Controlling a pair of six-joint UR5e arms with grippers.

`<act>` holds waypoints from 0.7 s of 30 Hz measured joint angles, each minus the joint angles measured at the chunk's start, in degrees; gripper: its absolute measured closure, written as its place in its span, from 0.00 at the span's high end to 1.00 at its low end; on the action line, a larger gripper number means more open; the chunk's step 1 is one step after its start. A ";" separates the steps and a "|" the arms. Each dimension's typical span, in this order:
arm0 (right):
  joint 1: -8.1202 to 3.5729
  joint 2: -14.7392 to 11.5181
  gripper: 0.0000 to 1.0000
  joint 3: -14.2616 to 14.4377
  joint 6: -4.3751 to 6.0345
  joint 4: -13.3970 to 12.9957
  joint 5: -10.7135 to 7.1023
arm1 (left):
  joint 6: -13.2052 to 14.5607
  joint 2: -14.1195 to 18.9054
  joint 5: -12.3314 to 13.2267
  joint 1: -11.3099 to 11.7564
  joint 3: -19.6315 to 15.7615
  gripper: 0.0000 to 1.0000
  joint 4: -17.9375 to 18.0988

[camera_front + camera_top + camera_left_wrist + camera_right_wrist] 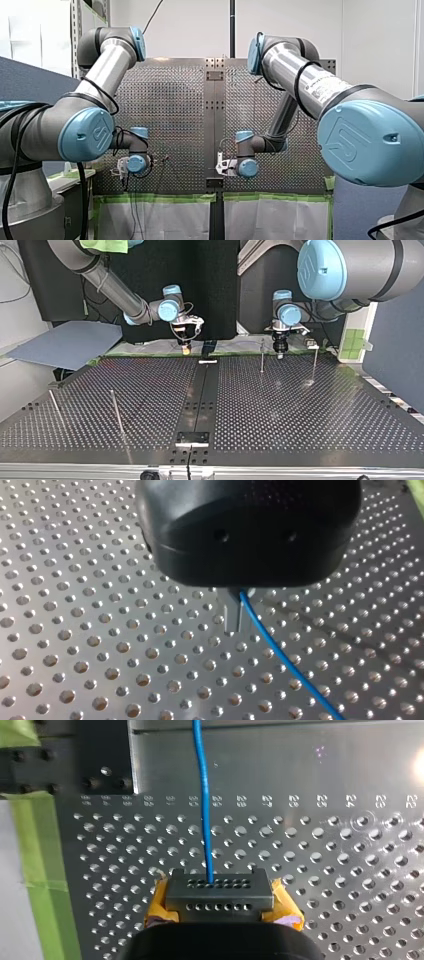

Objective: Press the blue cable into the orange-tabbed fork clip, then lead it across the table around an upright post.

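Front view: my left gripper (121, 169) sits lower left and my right gripper (221, 167) near centre; their fingers cannot be told. Top view: both hang over the table's (300, 410) far edge, near a post (262, 356). Left wrist view: metal fingers (231, 617) pinch the blue cable (280, 660). Right wrist view: yellow-padded fingers (219, 892) clamp it.

The front view looks from behind and above both arms, far back, toward the table (170, 110). The top view faces them from across it, high over its surface. The wrist views sit close above the table, behind my left gripper (238, 624) and my right gripper (219, 892); both show the blue cable (204, 795).
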 joint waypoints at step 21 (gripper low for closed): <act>-1.35 0.08 0.00 -2.60 -0.35 3.15 -0.09 | 0.66 0.04 -0.04 1.33 0.37 0.72 -2.57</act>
